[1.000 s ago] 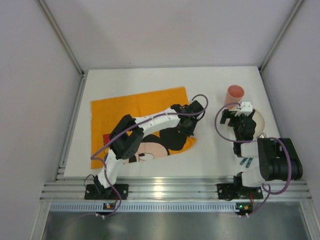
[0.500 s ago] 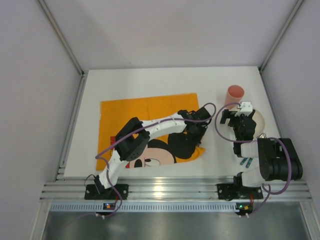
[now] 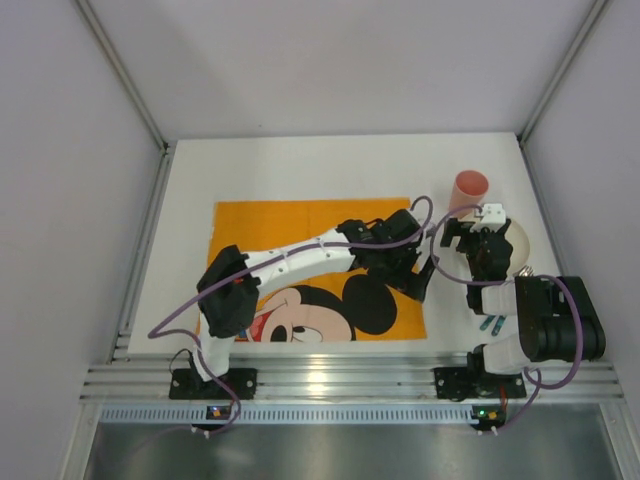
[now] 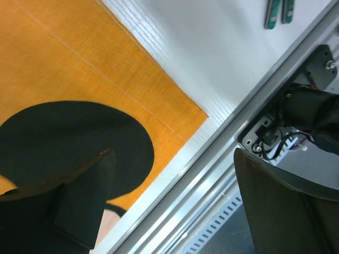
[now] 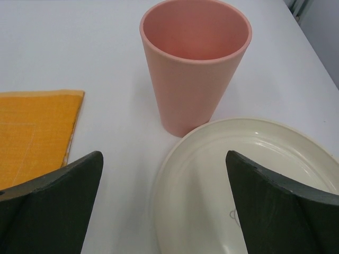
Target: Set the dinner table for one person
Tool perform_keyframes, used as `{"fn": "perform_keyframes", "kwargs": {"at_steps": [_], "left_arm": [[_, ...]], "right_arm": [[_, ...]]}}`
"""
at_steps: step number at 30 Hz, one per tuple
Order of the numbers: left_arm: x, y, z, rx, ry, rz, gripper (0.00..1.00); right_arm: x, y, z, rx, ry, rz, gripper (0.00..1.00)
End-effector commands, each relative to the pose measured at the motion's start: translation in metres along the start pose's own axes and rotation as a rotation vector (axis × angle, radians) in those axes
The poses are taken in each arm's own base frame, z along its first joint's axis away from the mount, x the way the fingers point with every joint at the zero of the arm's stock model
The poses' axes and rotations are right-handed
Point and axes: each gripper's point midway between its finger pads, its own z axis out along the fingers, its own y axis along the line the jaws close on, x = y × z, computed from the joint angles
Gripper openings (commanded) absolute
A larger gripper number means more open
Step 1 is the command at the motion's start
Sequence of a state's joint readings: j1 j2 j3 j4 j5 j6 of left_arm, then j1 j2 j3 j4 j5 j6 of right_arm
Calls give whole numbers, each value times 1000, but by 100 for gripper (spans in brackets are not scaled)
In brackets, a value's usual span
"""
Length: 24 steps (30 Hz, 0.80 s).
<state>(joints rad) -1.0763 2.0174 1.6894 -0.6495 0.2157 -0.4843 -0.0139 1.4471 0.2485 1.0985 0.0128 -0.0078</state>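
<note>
The dinner table (image 3: 300, 165) is a plain white top. An orange Mickey Mouse placemat (image 3: 290, 225) lies flat on it, left of centre. My left gripper (image 3: 421, 281) hangs open just above the mat's near right corner (image 4: 79, 63), with nothing between its fingers (image 4: 174, 159). On the right stand a pink cup (image 3: 470, 187) and a cream plate (image 3: 519, 241). My right gripper (image 3: 478, 236) is open over the plate's left rim (image 5: 249, 180), facing the cup (image 5: 195, 63). Its fingers (image 5: 163, 159) are empty.
Two teal-handled pieces of cutlery (image 3: 491, 323) lie near the right arm's base; their handles (image 4: 279, 11) also show in the left wrist view. An aluminium rail (image 3: 330, 375) runs along the table's near edge. Frame posts and walls close in both sides.
The left arm pulled the placemat rightward and toward the near edge, so it now lies square and flat. Its gripper then let go and opened. The right arm has not moved.
</note>
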Motion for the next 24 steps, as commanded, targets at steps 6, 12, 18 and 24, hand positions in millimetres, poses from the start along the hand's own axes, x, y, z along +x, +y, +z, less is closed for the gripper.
{"fn": "perform_keyframes", "kwargs": {"at_steps": [6,12,18,24], "left_arm": [[-42,19,-138,-225,-370,6,99],[-23,115,-228,-661,-625,-188,99],[8,180,-238,-557,-564,-463,97],[2,188,-245,-588,-587,-467,96]], "right_arm": [[-17,2,4,-14,-63,-4,100],[-17,2,4,-14,-63,-4,100],[-17,3,4,-17,-64,-6,100],[-41,6,7,-37,-84,-22,100]]}}
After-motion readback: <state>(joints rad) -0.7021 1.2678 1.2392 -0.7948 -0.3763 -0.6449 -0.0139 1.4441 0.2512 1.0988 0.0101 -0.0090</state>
